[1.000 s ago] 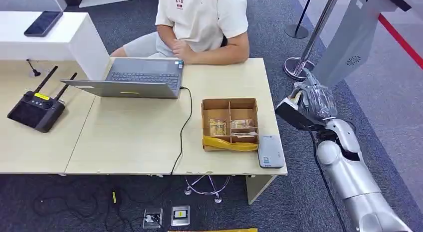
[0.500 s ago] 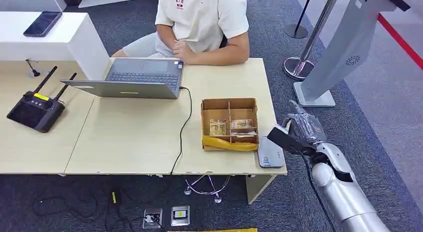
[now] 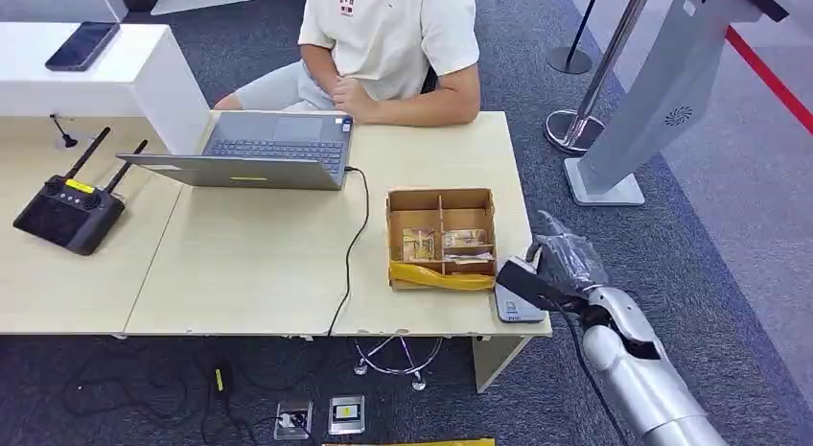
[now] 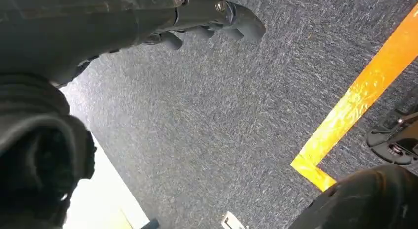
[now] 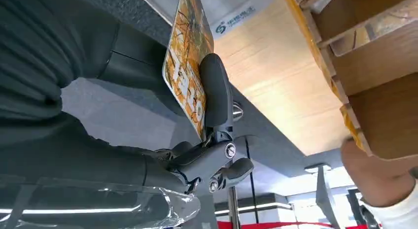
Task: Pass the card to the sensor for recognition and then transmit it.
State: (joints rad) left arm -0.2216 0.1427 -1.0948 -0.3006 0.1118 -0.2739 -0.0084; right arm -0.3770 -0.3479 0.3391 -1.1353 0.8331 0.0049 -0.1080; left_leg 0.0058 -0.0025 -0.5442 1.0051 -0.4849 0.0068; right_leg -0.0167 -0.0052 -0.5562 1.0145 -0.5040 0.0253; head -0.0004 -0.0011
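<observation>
My right hand (image 3: 554, 267) hangs at the table's front right corner, just off the right edge of the grey-white card sensor (image 3: 516, 307). In the right wrist view it pinches an orange and yellow patterned card (image 5: 189, 66) between the thumb (image 5: 215, 91) and the fingers, with the card's edge close to the sensor (image 5: 224, 10). My left hand (image 4: 207, 19) hangs over the grey carpet, its fingers loose and holding nothing.
A cardboard box (image 3: 441, 237) with compartments of cards stands left of the sensor. A person (image 3: 388, 43) sits behind the table (image 3: 249, 273) at a laptop (image 3: 259, 149). A black controller (image 3: 69, 208) lies at the left. A grey kiosk (image 3: 662, 91) and a stanchion (image 3: 585, 120) stand to the right.
My right hand, still holding the card, has come down and left from beside the kiosk to the sensor at the table's corner. Nothing else has moved.
</observation>
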